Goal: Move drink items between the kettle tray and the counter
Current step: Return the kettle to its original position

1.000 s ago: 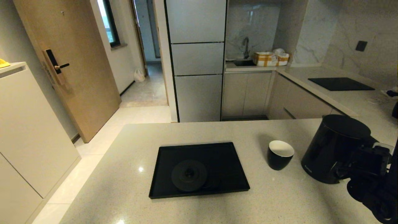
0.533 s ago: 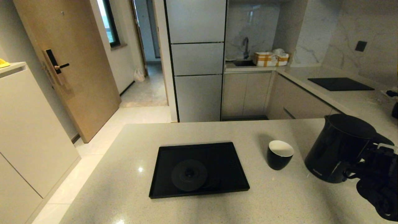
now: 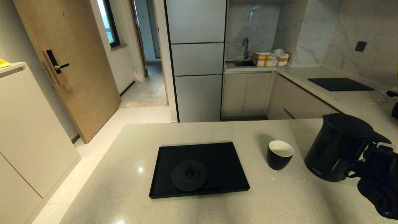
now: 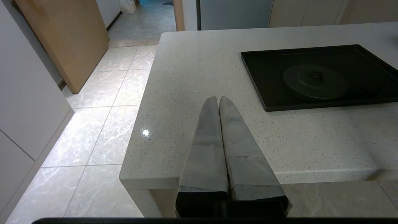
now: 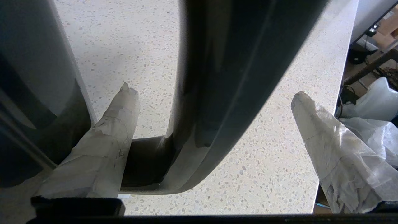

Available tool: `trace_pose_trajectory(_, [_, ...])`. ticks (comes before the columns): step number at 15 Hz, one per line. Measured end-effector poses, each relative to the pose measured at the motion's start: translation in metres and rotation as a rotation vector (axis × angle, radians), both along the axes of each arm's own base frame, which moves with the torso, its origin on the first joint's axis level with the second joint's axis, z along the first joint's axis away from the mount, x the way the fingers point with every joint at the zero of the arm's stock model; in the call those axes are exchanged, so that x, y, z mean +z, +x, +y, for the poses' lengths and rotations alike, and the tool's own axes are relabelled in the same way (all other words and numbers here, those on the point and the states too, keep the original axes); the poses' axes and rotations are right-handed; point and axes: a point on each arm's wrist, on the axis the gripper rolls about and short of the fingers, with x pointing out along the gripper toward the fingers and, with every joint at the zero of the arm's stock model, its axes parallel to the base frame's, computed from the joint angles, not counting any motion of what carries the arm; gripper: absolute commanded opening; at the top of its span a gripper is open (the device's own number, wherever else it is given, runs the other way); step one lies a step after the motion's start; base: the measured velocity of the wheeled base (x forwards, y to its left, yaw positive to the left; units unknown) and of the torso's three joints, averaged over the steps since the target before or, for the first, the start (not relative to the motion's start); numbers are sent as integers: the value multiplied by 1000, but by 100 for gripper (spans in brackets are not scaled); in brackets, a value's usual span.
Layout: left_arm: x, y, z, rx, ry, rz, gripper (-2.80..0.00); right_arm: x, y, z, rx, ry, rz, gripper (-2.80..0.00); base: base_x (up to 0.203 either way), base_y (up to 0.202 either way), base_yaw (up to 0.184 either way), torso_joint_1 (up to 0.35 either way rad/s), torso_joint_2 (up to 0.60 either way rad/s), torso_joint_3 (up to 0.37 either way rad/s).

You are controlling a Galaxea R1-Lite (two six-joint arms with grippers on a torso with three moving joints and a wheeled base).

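With the kettle (image 3: 337, 147) standing right of the cup (image 3: 279, 154) on the counter (image 3: 279, 199), the right gripper (image 5: 211, 93), fingers wide apart astride the handle (image 5: 217, 93) and gripping nothing, should be squared up and closed on the handle; the left gripper (image 4: 219, 101) is closed and empty.

Black kettle (image 3: 337, 146), black tray (image 3: 230, 168), speckled beige counter (image 3: 279, 199).

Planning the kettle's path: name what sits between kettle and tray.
In the head view, only the cup stands on the counter between kettle and tray.
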Motion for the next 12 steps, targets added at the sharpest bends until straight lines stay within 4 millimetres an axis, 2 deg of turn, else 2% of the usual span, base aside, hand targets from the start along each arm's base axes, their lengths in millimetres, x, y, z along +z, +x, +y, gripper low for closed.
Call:
trace_pose_trajectory(4, [0, 0, 0, 1, 0, 0, -280, -2, 4, 0, 79, 30, -15, 0, 0, 0, 0, 0, 0, 0])
trace_pose_trajectory(5, [0, 0, 0, 0, 0, 0, -280, -3, 5, 0, 82, 34, -19, -280, 0, 0, 0, 0, 0, 0])
trace_pose_trajectory(12, [0, 0, 0, 0, 0, 0, -280, -5, 12, -1, 89, 36, -35, -280, 0, 0, 0, 0, 0, 0])
